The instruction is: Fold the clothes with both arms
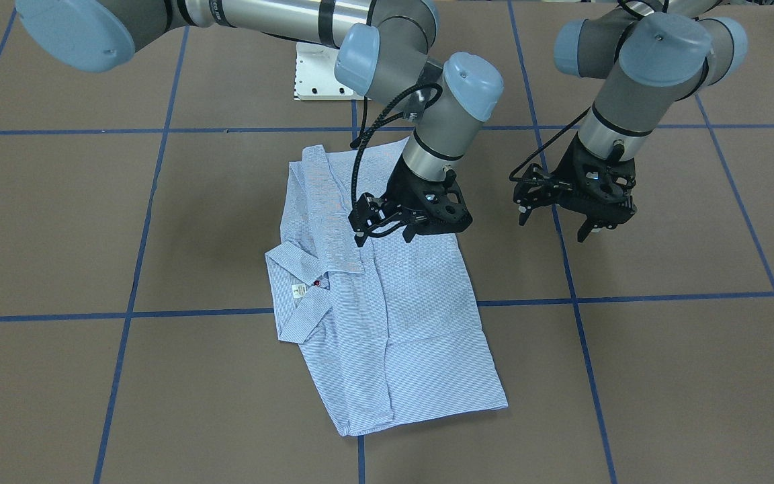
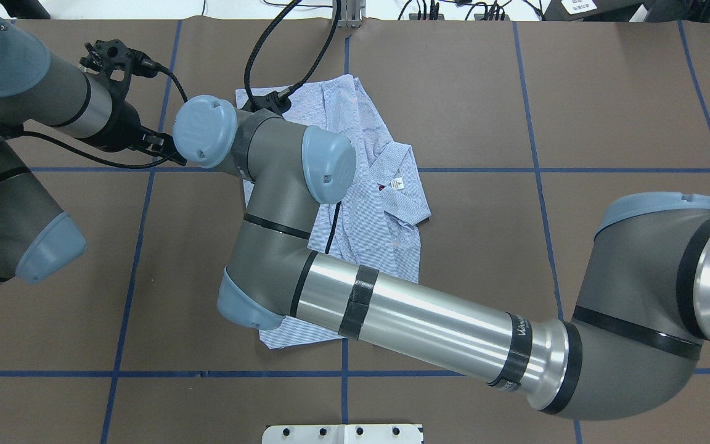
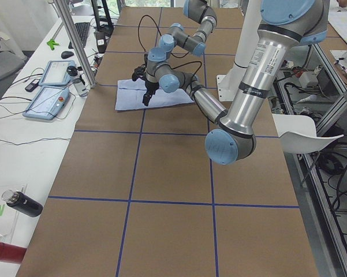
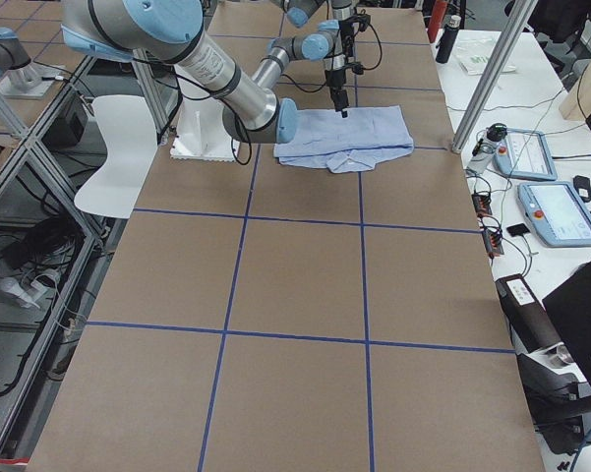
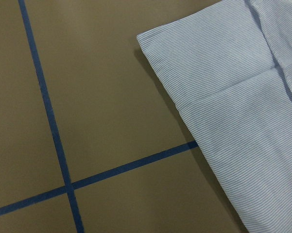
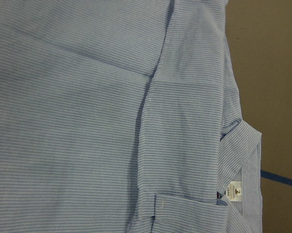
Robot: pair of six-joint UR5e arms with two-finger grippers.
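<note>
Centrally, shirt [image 1: 394, 316] on brown, blue-taped table [image 1: 662, 376].

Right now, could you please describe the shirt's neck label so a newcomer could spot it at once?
On the brown table crossed by blue tape lines, find the striped shirt. Inside its open collar, beside a dark red button, sits the label: the only small white patch on the striped cloth.

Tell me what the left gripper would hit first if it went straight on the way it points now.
Most likely the brown table cover, on or near the blue tape line just beside the shirt. The left gripper points down, clear of the cloth, though depth is hard to judge.
</note>
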